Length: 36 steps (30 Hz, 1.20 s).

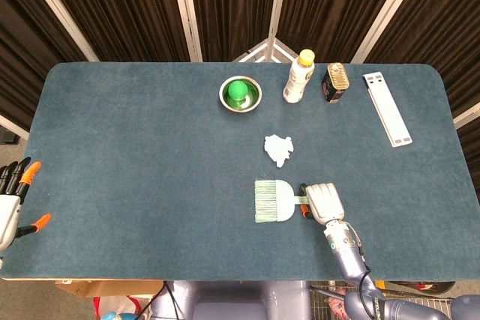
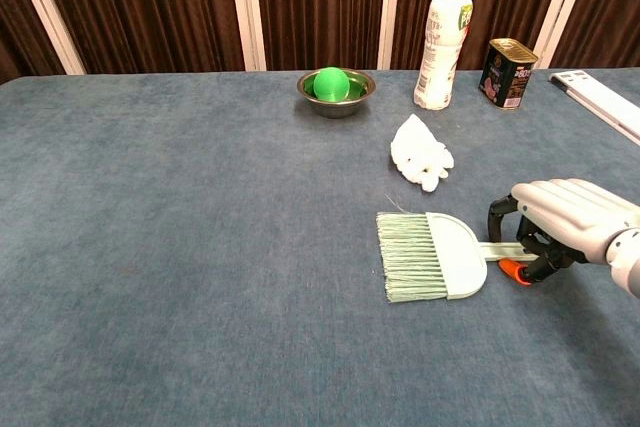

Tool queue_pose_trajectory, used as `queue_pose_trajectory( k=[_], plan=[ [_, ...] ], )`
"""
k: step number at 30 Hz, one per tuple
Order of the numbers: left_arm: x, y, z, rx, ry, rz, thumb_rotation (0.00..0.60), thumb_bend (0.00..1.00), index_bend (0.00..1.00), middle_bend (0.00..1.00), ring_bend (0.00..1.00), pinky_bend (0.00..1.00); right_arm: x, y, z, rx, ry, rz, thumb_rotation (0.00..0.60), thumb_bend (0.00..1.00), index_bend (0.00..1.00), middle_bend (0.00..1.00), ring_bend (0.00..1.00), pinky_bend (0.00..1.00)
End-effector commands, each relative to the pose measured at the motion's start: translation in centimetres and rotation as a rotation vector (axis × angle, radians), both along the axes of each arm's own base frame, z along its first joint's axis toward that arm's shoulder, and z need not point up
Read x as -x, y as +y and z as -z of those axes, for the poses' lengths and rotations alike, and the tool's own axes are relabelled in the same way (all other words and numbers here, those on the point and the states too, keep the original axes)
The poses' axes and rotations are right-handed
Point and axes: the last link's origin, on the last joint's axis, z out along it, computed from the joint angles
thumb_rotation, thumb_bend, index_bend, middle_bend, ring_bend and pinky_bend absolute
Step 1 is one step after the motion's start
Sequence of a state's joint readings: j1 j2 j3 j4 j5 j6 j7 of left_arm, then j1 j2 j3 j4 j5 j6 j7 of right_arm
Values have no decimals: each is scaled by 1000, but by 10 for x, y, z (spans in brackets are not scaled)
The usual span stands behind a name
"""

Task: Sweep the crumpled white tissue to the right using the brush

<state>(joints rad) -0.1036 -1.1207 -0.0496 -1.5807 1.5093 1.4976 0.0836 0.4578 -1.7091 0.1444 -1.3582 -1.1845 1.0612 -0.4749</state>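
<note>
Just beyond the brush [image 2: 432, 255] lies the crumpled white tissue [image 2: 420, 165]; right hand [image 2: 562, 219] fingers curl over brush handle, w/ left hand [image 1: 11, 198] fingers spread, holding nothing.

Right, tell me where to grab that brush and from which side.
Grip the brush by its thin handle, which points toward the robot's right. Come from above on that side, where the right hand is already placed. The bristles face left, and the flat head is probably too wide to grip.
</note>
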Motion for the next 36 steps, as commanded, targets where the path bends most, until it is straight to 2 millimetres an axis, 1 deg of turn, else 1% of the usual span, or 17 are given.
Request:
queue_pose_trajectory(
  k=[1,5,6,12,20,21,23,27,29,36],
  plan=[
    [0,0,0,2,0,3,600,0,0,0,0,61,-10,-3,-5,16,-18,-34,600,594,778,918,1000,930],
    [0,0,1,2,0,3,600,0,0,0,0,61,-24,-8,-14,36,-24,-88,600,634,808,918,1000,930],
    [-1,0,1,4,-1,3,600,0,0,0,0,61,-31,-10,-18,45,-22,-108,600,642,818,918,1000,930],
    [-1,0,0,4,-2,11,600,0,0,0,0,61,-47,-19,-32,69,-21,-141,600,665,848,918,1000,931],
    [-1,1,0,4,-6,11,600,0,0,0,0,61,-65,-32,-41,88,4,-167,600,679,851,918,1000,930],
    [-1,1,0,5,-7,9,600,0,0,0,0,61,-70,-36,-42,98,9,-177,600,680,851,917,1000,930],
    [-1,1,1,7,-9,7,600,0,0,0,0,61,-77,-45,-41,113,28,-184,600,682,851,917,1000,930],
    [0,2,1,10,-8,2,600,0,0,0,0,61,-83,-60,-35,124,74,-176,600,683,851,918,1000,930],
    [0,3,1,11,-4,1,600,0,0,0,0,61,-84,-71,-29,124,114,-166,600,682,851,917,1000,930],
    [0,4,2,18,-20,-1,600,0,0,0,0,61,-85,-96,-19,133,200,-152,600,682,864,918,1000,930]
  ],
)
